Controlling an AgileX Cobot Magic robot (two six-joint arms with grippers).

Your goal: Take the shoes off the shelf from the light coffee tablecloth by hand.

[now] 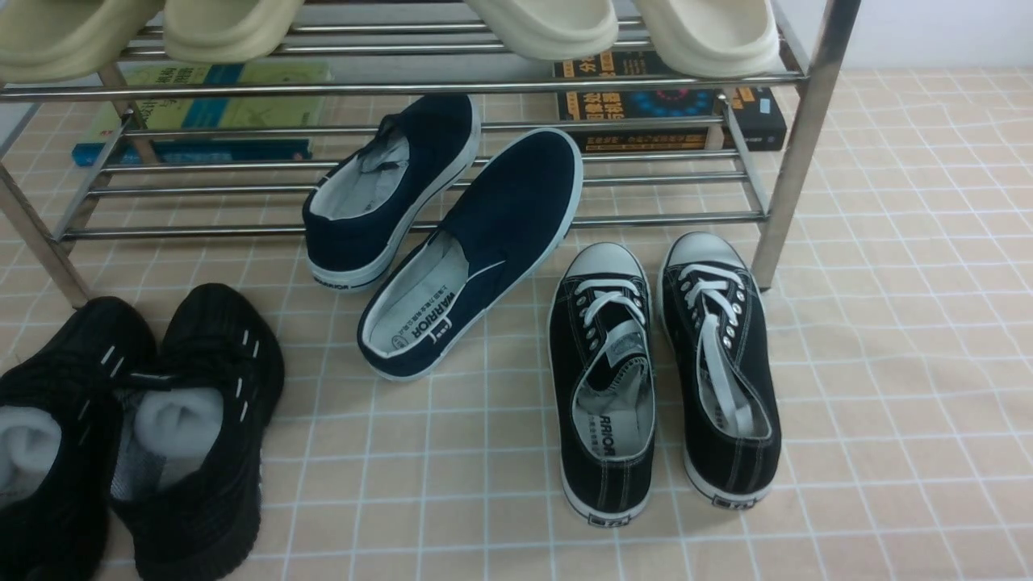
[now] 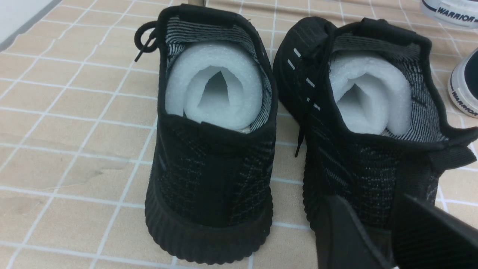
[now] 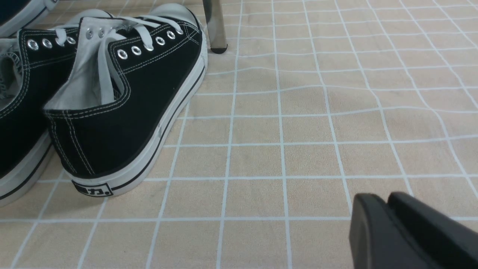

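Navy laceless slip-ons [image 1: 452, 242] lean on the steel-tube shelf [image 1: 420, 222]; foam-stuffed black knit sneakers [image 2: 213, 149] sit before the released left hand [image 2: 388, 231]; right hand [image 3: 388, 224] state unclear.

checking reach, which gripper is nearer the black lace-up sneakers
Right. The right gripper is beside the lace-up sneakers; the left gripper is behind the black knit sneakers.

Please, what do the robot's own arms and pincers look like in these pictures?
Only the fingertips show. The left pincer has matte black fingers, flat and wedge-shaped with sharp edges. The right pincer has matte black fingers with rounded tips. No cables, markings or arm bodies are visible; the front view shows no arm at all.
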